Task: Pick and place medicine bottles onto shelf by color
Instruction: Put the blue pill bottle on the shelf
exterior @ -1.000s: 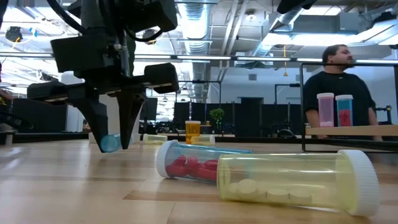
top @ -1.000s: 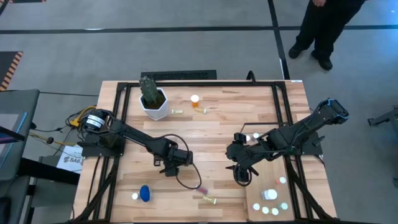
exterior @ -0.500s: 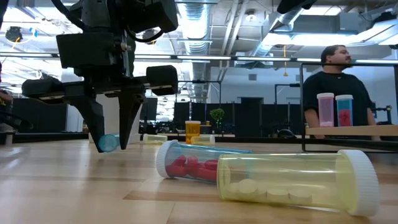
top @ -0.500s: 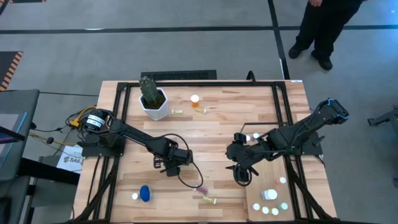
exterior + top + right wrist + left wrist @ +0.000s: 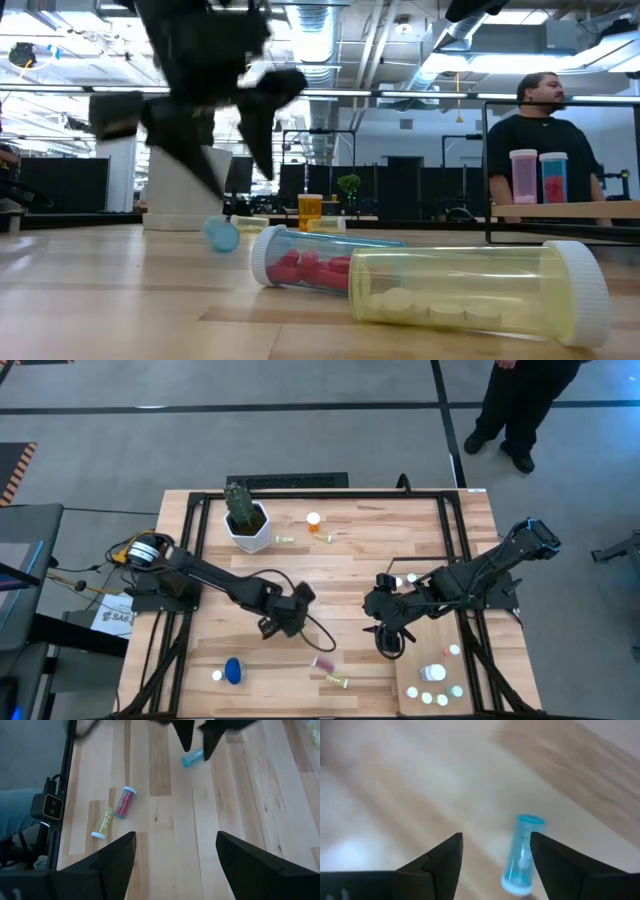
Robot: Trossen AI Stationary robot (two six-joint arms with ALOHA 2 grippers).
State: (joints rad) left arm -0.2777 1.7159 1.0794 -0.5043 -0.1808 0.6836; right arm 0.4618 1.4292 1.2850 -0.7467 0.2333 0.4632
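Note:
A small blue vial lies on its side on the tabletop, also seen in the low view and the right wrist view. My left gripper hangs open just above it at mid-table, a finger on either side, touching nothing. My right gripper waits open over bare wood next to the shelf. Several white-capped bottles stand on the shelf. A pink bottle and a yellow bottle lie on their sides near the front edge.
A white pot with a cactus stands far left, with an orange bottle and small vials beside it. A blue bottle and a white cap lie near left. A person stands beyond the far edge.
My left gripper has opened and let go of the blue vial, risen a little and rolled about its own axis. The vial, held at the fingertips before, now lies on the table below the fingers, a little toward the right edge.

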